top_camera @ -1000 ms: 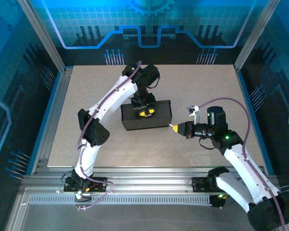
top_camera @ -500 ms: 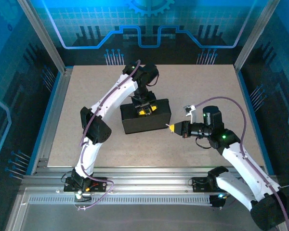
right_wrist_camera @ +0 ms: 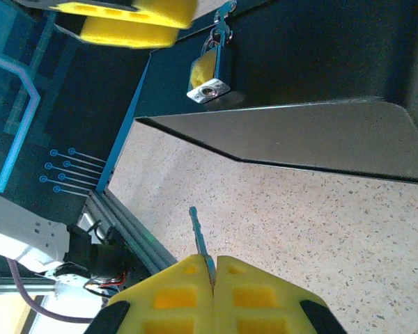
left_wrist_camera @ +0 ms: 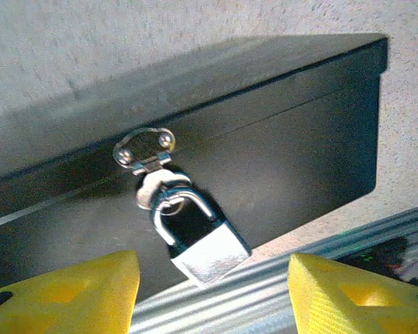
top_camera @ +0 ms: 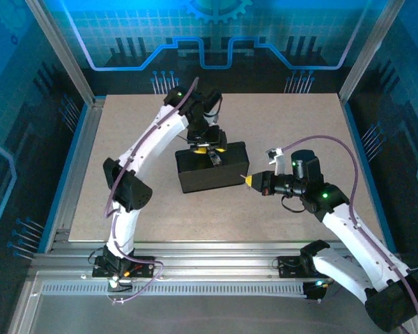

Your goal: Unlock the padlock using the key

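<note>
one box [left_wrist_camera: 279, 139], one padlock [left_wrist_camera: 205, 250], one key [right_wrist_camera: 197, 233]; two claws, left claw [left_wrist_camera: 212, 296], right claw [right_wrist_camera: 212, 268]

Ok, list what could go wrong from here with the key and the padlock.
1. The small silver padlock hangs loose from the hasp on the black box. The left pincer is open and not gripping it, so a push may swing it aside.
2. The shut right pincer pinches the thin silver key near one end, so it could twist or slip on contact.
</note>
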Controlling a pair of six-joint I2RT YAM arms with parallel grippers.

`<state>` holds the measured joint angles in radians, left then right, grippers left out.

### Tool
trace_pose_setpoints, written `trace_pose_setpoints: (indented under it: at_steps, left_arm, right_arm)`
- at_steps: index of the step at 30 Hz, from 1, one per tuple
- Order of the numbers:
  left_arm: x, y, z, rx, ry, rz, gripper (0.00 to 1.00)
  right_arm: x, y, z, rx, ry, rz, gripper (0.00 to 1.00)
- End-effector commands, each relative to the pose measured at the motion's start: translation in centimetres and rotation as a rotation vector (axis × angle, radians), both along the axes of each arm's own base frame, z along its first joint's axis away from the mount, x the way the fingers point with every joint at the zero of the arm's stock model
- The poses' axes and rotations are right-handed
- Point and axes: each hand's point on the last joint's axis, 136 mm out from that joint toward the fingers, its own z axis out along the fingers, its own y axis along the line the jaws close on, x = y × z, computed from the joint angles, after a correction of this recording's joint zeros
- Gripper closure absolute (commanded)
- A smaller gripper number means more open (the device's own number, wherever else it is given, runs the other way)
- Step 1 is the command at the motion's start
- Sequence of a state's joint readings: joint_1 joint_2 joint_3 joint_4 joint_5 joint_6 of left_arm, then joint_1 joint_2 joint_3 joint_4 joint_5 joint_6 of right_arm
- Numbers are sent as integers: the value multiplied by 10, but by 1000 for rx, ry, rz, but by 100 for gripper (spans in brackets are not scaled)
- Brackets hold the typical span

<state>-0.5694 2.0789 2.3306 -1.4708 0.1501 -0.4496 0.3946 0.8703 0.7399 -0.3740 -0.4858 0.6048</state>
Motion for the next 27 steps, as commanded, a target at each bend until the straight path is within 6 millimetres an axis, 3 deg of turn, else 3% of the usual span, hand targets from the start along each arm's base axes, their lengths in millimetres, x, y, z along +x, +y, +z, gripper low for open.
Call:
trace_pose_setpoints:
  at_steps: [1,5,7,11,13,18,27]
  left_arm:
    - [13,24,19,86,-219,-170,41]
    - [20,22,13,165,-470,-450,43]
    - [13,15,19,156,-641,-648,43]
    - [-25,2,32,91,-977,-1098,37]
    - [-55,0,36,16,-1077,-1344,35]
    - [-77,1,52,-104,-977,-1564,39]
    - [-45,-6,9,-102,-832,-1716,40]
  right_arm:
    - [-2,-2,6,-38,-10,3,100]
    - [-5,-3,9,-47,-16,17,100]
    - [-7,-2,8,-52,-8,30,100]
    - [-8,-2,6,-63,20,47,100]
    - [-6,-1,7,-59,27,52,100]
    - [-5,1,23,-66,26,84,100]
    - [-9,7,40,26,30,163,100]
